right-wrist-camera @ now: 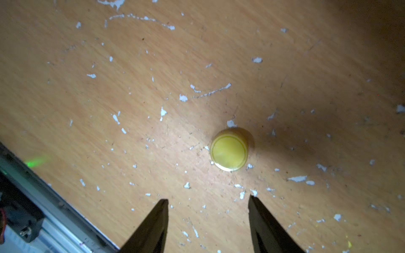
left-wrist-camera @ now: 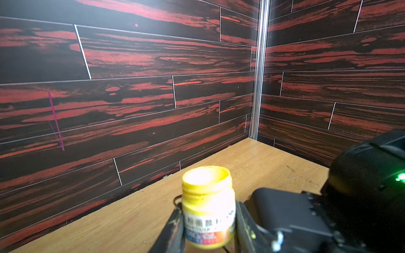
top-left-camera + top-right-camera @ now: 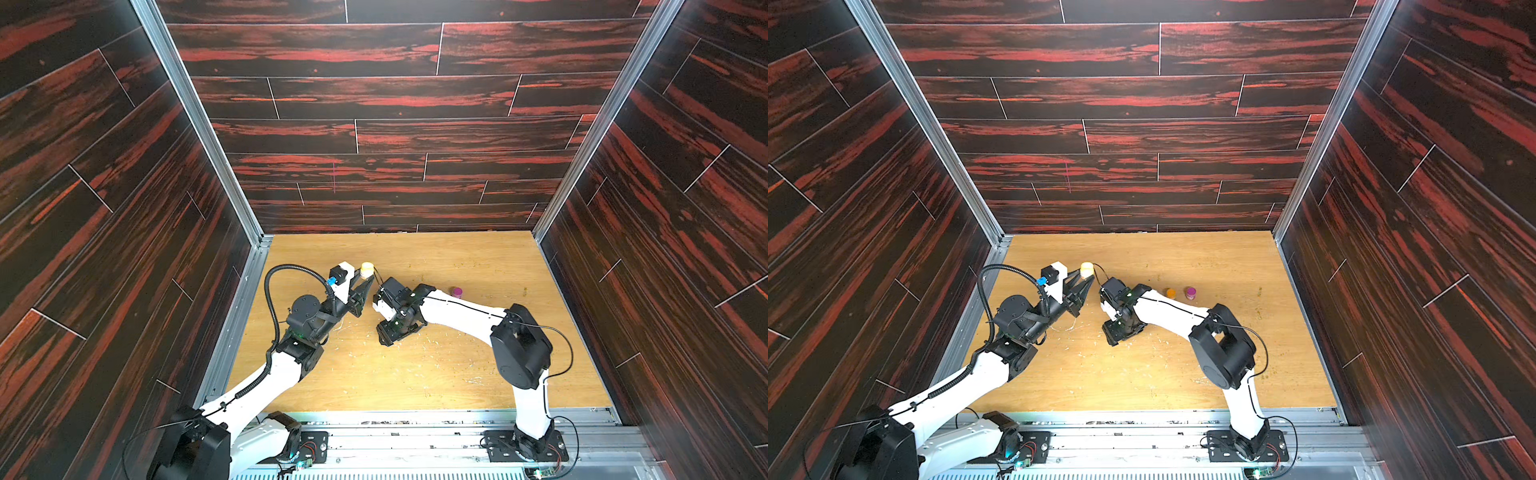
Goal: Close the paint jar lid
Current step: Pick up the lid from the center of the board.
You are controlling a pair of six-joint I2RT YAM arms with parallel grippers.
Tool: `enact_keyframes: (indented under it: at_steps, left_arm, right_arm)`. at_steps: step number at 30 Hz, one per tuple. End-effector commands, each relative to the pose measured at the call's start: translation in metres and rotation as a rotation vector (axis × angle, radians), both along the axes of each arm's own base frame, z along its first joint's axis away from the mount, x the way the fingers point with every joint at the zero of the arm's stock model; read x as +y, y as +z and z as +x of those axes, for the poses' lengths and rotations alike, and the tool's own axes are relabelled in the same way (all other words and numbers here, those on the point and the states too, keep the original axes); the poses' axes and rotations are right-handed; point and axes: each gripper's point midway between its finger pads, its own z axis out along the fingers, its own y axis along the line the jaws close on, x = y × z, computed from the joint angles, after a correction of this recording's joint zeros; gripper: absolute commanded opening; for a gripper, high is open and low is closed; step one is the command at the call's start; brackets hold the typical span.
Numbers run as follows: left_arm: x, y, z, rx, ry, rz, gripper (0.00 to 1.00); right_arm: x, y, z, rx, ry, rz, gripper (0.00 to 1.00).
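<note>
Left gripper (image 2: 208, 209) clamps the open yellow jar (image 2: 208, 192). Right gripper (image 1: 208, 199) hangs open above the lid (image 1: 229, 151) on the surface (image 1: 131, 87).

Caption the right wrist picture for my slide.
Open right gripper facing a yellow lid lying on the paint-flecked table.

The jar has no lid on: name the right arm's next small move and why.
Probably advance the right gripper over the yellow lid: its jaws stand open and empty short of it, while the left gripper grips the open jar.
</note>
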Motion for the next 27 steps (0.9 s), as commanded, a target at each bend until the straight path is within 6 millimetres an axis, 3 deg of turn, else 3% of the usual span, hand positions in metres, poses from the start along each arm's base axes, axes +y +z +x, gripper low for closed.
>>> enact_keyframes:
  at_steps: [1,17,27]
  left_arm:
    - [0.005,0.012,-0.004,-0.029,0.009,-0.011,0.29]
    - [0.007,0.007,-0.005,-0.018,0.016,-0.009,0.28]
    - [0.007,0.005,-0.004,-0.012,0.022,-0.008,0.28]
  right_arm:
    - [-0.006,-0.011,0.007,-0.023,-0.001,-0.083,0.62]
    - [0.0,-0.042,0.017,-0.06,0.013,-0.203,0.54]
    - [-0.002,-0.049,0.015,-0.055,0.006,-0.217,0.47]
